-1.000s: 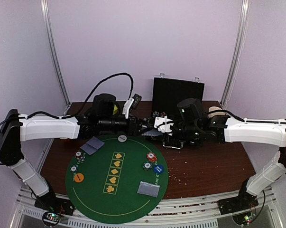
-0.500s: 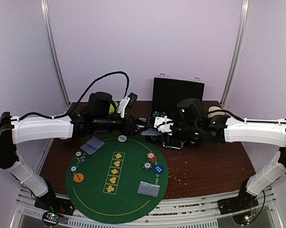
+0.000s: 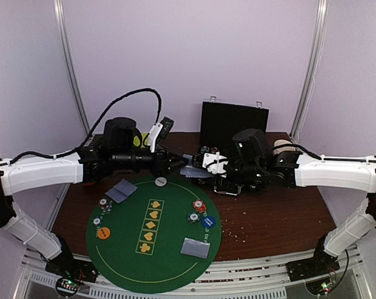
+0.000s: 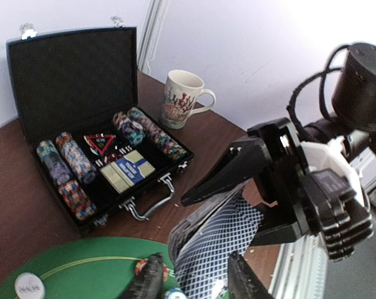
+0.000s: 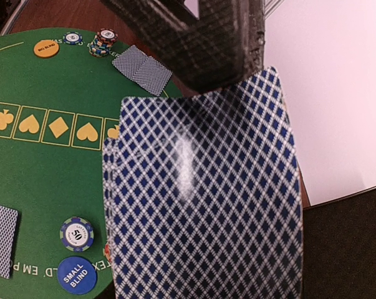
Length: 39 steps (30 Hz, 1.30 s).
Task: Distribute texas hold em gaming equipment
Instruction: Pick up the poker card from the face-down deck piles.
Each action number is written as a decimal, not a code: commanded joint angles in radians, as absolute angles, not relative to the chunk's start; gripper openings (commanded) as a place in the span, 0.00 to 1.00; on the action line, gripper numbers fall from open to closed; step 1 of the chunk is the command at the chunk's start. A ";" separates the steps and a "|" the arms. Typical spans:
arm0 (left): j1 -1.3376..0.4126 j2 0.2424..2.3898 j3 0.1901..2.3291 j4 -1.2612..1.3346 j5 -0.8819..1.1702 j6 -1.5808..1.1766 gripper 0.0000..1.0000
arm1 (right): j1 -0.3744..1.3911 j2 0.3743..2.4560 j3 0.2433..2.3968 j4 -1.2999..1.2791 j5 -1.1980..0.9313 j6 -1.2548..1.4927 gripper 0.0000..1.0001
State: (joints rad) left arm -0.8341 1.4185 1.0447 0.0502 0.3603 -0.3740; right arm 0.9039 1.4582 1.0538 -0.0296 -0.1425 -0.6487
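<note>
Over the far rim of the green felt mat (image 3: 153,249), in front of the open black case (image 3: 234,123), both arms reach inward and meet nose to nose. The right gripper (image 3: 197,170) clamps the deck of playing cards (image 5: 206,205) flat between its jaws, one above and one below, with the patterned backs turned up. The deck's long axis runs straight out from the right fingers toward the left arm, so its free short end is offered to the left gripper (image 4: 194,281). The left fingers (image 4: 151,280) straddle that end, one on each side of it. Whether they have pinched a card or only bracket it cannot be told from these views. The left arm is plainly the nearer one to take the next card, and it would likely slide off along the deck's length, away from the right jaws. A skewed pull could drag several cards together. Down on the felt, two dealt pairs (image 3: 121,191) lie face down, one far left and one near right, well apart. Chip stacks (image 3: 199,205) and button discs (image 3: 103,233) sit beside them.
</note>
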 commanded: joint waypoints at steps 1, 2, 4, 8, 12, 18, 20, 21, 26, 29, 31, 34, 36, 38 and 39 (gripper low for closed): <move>-0.832 1.418 1.033 0.085 0.396 -0.366 0.25 | 0.911 1.447 1.065 -0.024 -0.135 -0.650 0.48; -0.832 1.422 1.036 0.088 0.403 -0.367 0.23 | 0.911 1.447 1.066 -0.024 -0.135 -0.650 0.48; -0.832 1.428 1.045 0.082 0.406 -0.363 0.23 | 0.910 1.446 1.067 -0.027 -0.134 -0.650 0.48; -0.832 1.425 1.050 0.067 0.388 -0.353 0.10 | 0.910 1.442 1.064 -0.028 -0.132 -0.652 0.48; -0.831 1.418 1.049 0.069 0.429 -0.353 0.00 | 0.910 1.444 1.062 -0.026 -0.130 -0.652 0.48; -0.822 1.325 1.026 0.040 0.454 -0.337 0.00 | 0.896 1.431 1.040 -0.012 -0.118 -0.648 0.47; -0.815 1.292 1.021 0.041 0.465 -0.340 0.00 | 0.890 1.427 1.033 -0.006 -0.120 -0.647 0.47; -0.811 1.277 1.022 0.037 0.472 -0.342 0.00 | 0.888 1.425 1.031 -0.006 -0.121 -0.647 0.47; -0.782 1.201 1.026 0.000 0.498 -0.365 0.00 | 0.856 1.427 1.020 0.001 -0.133 -0.636 0.47; -0.769 1.147 1.015 -0.064 0.508 -0.400 0.00 | 0.831 1.424 1.015 0.002 -0.135 -0.624 0.47; -0.769 1.116 0.977 -0.120 0.515 -0.432 0.00 | 0.810 1.422 1.014 0.001 -0.126 -0.614 0.47; -0.789 1.101 0.834 -0.150 0.576 -0.511 0.00 | 0.786 1.409 1.007 0.000 -0.109 -0.609 0.47; -0.837 1.108 0.738 -0.109 0.608 -0.569 0.00 | 0.780 1.403 1.003 -0.001 -0.098 -0.609 0.47; -0.893 1.119 0.677 -0.050 0.601 -0.606 0.00 | 0.779 1.397 1.002 -0.008 -0.094 -0.609 0.47; -0.914 1.130 0.655 -0.014 0.598 -0.630 0.00 | 0.779 1.394 1.001 -0.012 -0.094 -0.608 0.47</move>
State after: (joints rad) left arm -0.8345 1.0981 0.7506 -0.0746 0.5495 -0.5117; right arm 0.7837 1.4368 1.0092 -0.0238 -0.1173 -0.6235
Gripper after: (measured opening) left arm 0.007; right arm 0.477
